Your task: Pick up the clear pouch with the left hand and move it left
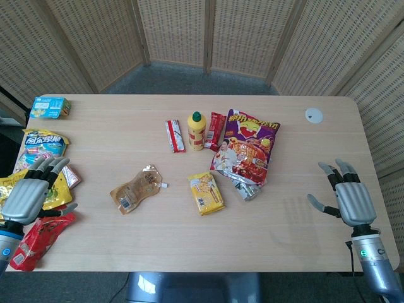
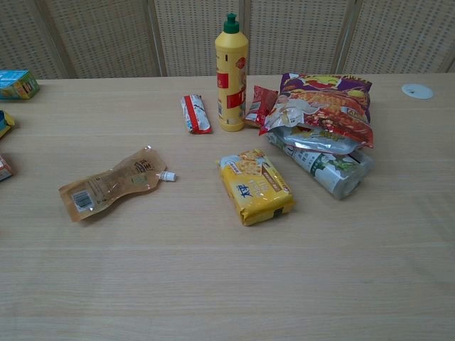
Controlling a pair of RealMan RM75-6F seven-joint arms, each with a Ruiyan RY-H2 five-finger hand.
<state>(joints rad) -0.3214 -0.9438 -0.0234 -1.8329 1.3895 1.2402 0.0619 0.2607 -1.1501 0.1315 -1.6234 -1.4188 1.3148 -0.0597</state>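
Note:
The clear pouch [image 1: 136,189] [image 2: 114,184], with brown contents and a small white spout, lies flat on the table left of centre. My left hand [image 1: 28,192] hovers at the table's left edge over several snack packets, well left of the pouch, fingers apart and holding nothing. At the table's right side my right hand [image 1: 350,197] is held fingers spread and empty. The chest view shows neither hand.
A yellow biscuit pack [image 1: 206,192] [image 2: 256,186] lies right of the pouch. Behind it stand a yellow bottle [image 1: 197,130] [image 2: 232,74], a red-white bar [image 1: 175,136], a large purple-red snack bag [image 1: 247,148] and a silvery packet [image 2: 327,167]. Red and yellow packets [image 1: 38,240] crowd the left edge.

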